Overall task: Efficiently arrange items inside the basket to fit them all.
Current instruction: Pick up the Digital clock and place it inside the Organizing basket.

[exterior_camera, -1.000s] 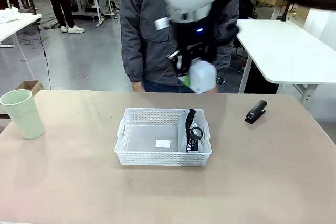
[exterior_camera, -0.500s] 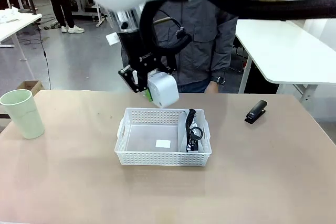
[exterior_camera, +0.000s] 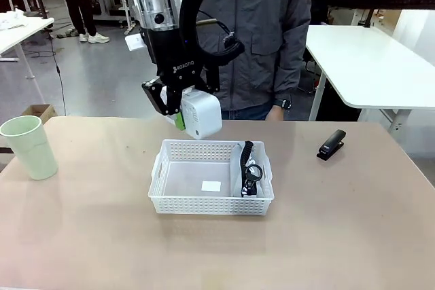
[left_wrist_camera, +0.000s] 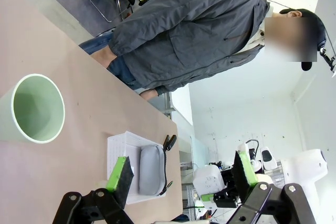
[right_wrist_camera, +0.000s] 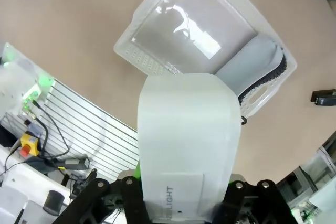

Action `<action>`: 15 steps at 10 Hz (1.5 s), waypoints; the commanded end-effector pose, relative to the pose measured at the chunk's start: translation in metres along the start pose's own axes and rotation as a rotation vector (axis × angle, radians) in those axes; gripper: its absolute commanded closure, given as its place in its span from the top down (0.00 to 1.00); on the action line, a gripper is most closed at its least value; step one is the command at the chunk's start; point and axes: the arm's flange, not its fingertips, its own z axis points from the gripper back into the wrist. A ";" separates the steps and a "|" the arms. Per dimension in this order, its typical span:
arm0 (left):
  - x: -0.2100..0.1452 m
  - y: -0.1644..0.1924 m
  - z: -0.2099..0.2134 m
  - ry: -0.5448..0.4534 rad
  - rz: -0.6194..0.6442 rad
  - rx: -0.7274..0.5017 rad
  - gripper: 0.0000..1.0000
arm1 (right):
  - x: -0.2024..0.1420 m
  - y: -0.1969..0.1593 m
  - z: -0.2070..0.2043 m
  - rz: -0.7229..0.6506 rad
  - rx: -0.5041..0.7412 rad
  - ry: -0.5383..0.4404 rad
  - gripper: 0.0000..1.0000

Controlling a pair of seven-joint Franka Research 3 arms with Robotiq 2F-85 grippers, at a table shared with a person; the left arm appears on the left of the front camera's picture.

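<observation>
Above the basket's (exterior_camera: 211,205) far rim, the right claw (exterior_camera: 192,117) pinched the small white box (exterior_camera: 204,124), while the left claw (left_wrist_camera: 182,172) stood spread wide.

The front camera stood at the robot's edge of the desk (exterior_camera: 340,236), raised a little, facing across it to the person (exterior_camera: 272,32) on the far side. The left wrist camera, rolled sideways, looked along the desk past the nearby cup (left_wrist_camera: 37,108). The right wrist camera looked down from above, a white box (right_wrist_camera: 186,140) close before its lens. All three shared the basket (exterior_camera: 211,203); the first two also shared cup and person.
</observation>
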 end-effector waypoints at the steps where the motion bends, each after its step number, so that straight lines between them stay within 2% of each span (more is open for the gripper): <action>1: 0.000 -0.001 0.000 -0.003 -0.016 -0.017 1.00 | -0.003 0.008 0.001 0.024 0.004 0.037 0.52; 4: 0.000 -0.001 0.000 -0.003 -0.016 -0.017 1.00 | -0.001 0.006 -0.005 0.012 -0.004 0.021 0.52; 5: 0.000 -0.001 0.000 -0.003 -0.016 -0.017 1.00 | -0.003 -0.002 -0.005 0.190 -0.061 -0.013 0.52; 6: 0.000 -0.001 0.000 -0.003 -0.016 -0.017 1.00 | -0.013 -0.001 -0.015 0.258 -0.097 -0.166 0.52; 7: 0.000 -0.001 0.000 -0.003 -0.016 -0.017 1.00 | -0.028 -0.001 -0.032 0.285 -0.125 -0.262 0.52; 8: 0.000 -0.001 0.000 -0.003 -0.016 -0.017 1.00 | -0.039 0.000 -0.046 0.294 -0.141 -0.302 0.52; 9: 0.000 -0.001 0.000 -0.003 -0.016 -0.017 1.00 | -0.044 -0.002 -0.061 0.344 -0.108 -0.338 0.52; 10: 0.000 -0.001 0.000 -0.003 -0.016 -0.017 1.00 | -0.046 -0.010 -0.078 0.339 -0.076 -0.377 0.52; 11: 0.000 -0.001 0.000 -0.003 -0.016 -0.017 1.00 | -0.044 -0.016 -0.095 0.348 -0.089 -0.420 0.52; 15: 0.000 -0.001 0.000 -0.003 -0.016 -0.017 1.00 | -0.012 -0.051 -0.144 0.399 0.013 -0.440 0.52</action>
